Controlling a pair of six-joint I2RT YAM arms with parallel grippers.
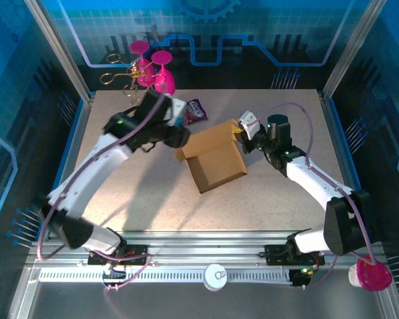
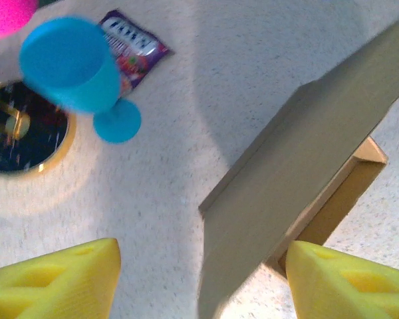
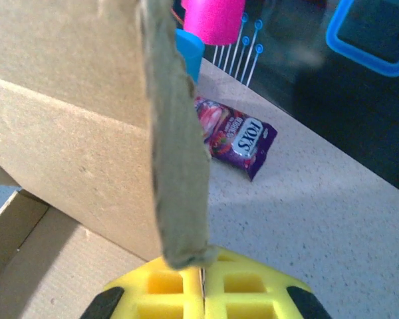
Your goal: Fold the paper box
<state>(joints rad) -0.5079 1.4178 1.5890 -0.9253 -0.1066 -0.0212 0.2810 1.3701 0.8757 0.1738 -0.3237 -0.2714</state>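
Though blurry, paper box (image 1: 216,159) edge seemingly between closed right fingers (image 3: 176,287).

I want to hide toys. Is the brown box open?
Open. The paper box shows its inside from above, one flap raised, pinched by the right gripper.

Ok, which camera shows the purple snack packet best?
Right wrist: the purple snack packet lies close and nearly whole, its label readable. Left wrist shows it blurred, partly behind a blue plastic goblet. The top external view shows it small and distant.
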